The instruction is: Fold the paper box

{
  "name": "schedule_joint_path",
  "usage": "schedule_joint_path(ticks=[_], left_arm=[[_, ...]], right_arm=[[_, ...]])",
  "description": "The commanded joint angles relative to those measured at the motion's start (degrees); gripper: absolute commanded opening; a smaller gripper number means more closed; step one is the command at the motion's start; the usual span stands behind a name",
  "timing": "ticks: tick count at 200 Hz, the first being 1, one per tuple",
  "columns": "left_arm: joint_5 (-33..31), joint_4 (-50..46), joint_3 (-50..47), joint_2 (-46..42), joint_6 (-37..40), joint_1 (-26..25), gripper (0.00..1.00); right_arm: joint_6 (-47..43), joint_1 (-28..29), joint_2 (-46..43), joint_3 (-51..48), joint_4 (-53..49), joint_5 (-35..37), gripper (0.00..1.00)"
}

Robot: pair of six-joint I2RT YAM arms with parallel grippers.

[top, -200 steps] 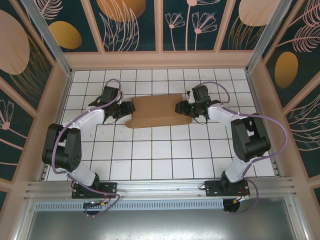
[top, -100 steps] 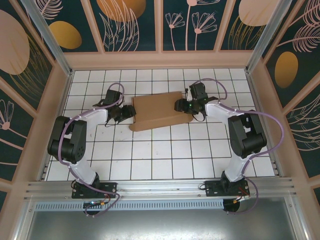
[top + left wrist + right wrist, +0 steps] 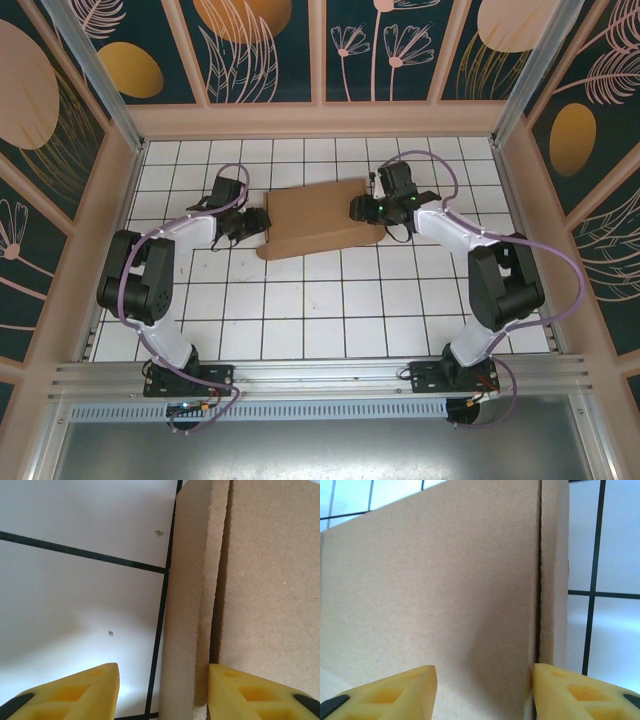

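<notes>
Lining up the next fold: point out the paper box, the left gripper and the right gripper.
paper box (image 3: 318,225), top view, middle of top panel.
left gripper (image 3: 257,222), top view, between fingertips, at box's left edge.
right gripper (image 3: 359,211), top view, between fingertips, at box's right edge.

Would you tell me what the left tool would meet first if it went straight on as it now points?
Probably the narrow side flap of the paper box, lying between the left tool's open fingers; the tiled table shows beside it. Depth is unclear.
</notes>
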Motion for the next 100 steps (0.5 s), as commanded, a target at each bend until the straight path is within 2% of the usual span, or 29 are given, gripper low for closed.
schedule_joint_path(ticks=[1,50,100], left_arm=[[-2.84,-4.63,0.01,2.03,1.32,-0.11,0.48],[-2.49,-5.05,0.53,1.55,1.72,-0.15,0.48],[-1.97,-5.01,0.98,1.7,1.76,-0.12,0.47]], right_arm=[[-0.42,-1.12,0.84,1.21,-1.66,-0.91,0.52],[-0.25,-1.22,4.62,0.3,0.63,-0.56,0.55],[-3.0,-0.79,10.44,1.8,-1.62,7.83,0.57]])
